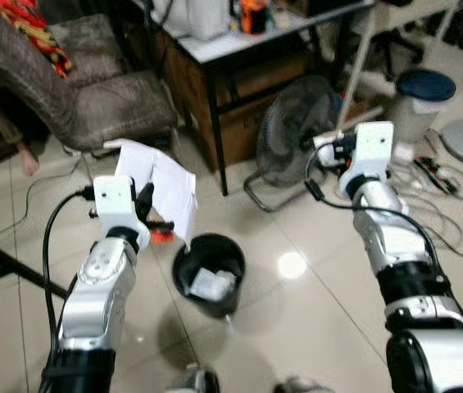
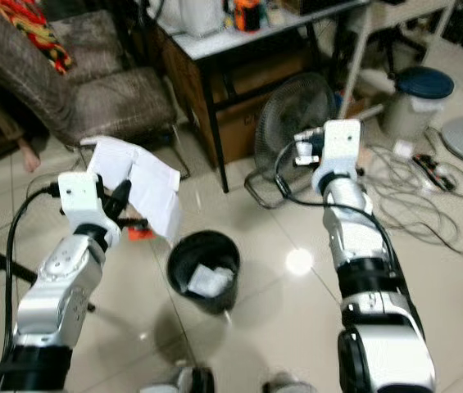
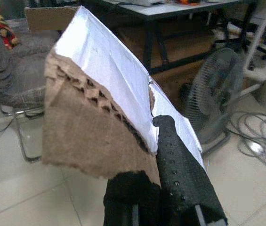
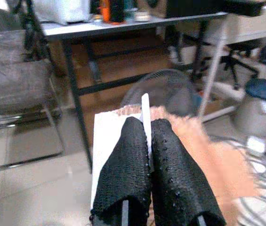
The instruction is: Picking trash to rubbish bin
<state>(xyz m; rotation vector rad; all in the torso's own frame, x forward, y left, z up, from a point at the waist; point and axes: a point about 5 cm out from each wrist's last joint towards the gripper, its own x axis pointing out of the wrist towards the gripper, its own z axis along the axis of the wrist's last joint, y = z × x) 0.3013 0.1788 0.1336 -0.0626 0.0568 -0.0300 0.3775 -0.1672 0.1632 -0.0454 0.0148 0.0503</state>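
My left end effector (image 1: 151,214) clamps cardboard (image 1: 159,187) just beside the bin (image 1: 208,273); I centre over its rim before releasing.

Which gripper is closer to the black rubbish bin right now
Left. The left gripper, shut on a torn cardboard piece, hangs just above and beside the bin. The right gripper, shut on a smaller cardboard scrap, sits farther off by the fan.

Colours here: mostly black, white and brown

Torn corrugated cardboard sheet (image 3: 100,108) is white one side, brown the other; round plastic bin (image 1: 209,275) black; dimpled rubber fingers (image 4: 170,174) black; chair (image 1: 92,90) grey-brown.
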